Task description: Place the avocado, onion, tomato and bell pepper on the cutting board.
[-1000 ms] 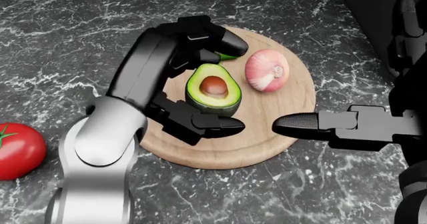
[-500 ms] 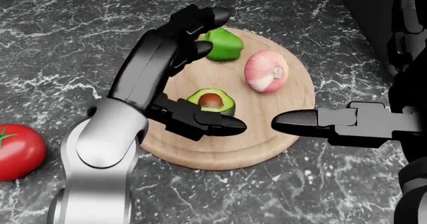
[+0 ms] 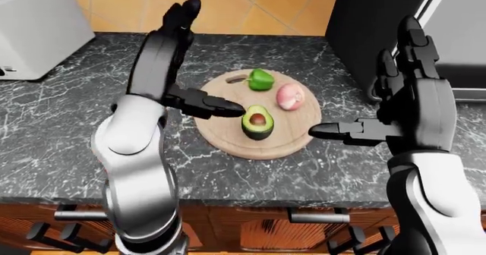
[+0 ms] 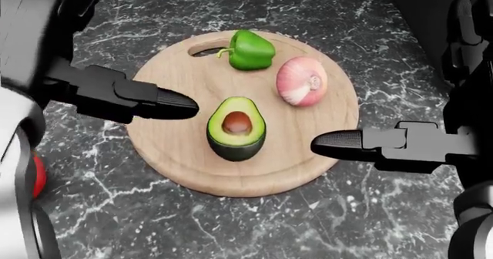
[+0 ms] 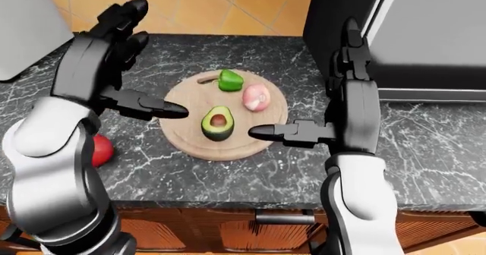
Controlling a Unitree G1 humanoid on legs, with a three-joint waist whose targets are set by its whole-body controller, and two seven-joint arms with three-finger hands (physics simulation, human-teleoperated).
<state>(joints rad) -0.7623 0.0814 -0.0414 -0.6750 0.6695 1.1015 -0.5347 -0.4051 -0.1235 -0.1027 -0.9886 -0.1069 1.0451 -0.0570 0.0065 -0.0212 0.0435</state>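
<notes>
A round wooden cutting board point(image 4: 177, 155) lies on the dark marble counter. On it are a halved avocado point(image 4: 236, 129) in the middle, a pink onion point(image 4: 302, 81) to its upper right and a green bell pepper point(image 4: 250, 50) at the top. The red tomato point(image 5: 101, 150) lies on the counter left of the board, mostly hidden by my left arm. My left hand point(image 3: 201, 58) is open and empty above the board's left side, thumb toward the avocado. My right hand point(image 3: 360, 78) is open and empty at the board's right edge.
A white toaster point(image 3: 30, 30) stands at the top left of the counter. A dark appliance point(image 5: 425, 33) stands at the top right, close behind my right hand. The counter's near edge point(image 3: 250, 195) runs above wooden drawers.
My left hand has opened, let go of the avocado and lifted up and to the left. The avocado now rests on the board. The right hand has barely moved.
</notes>
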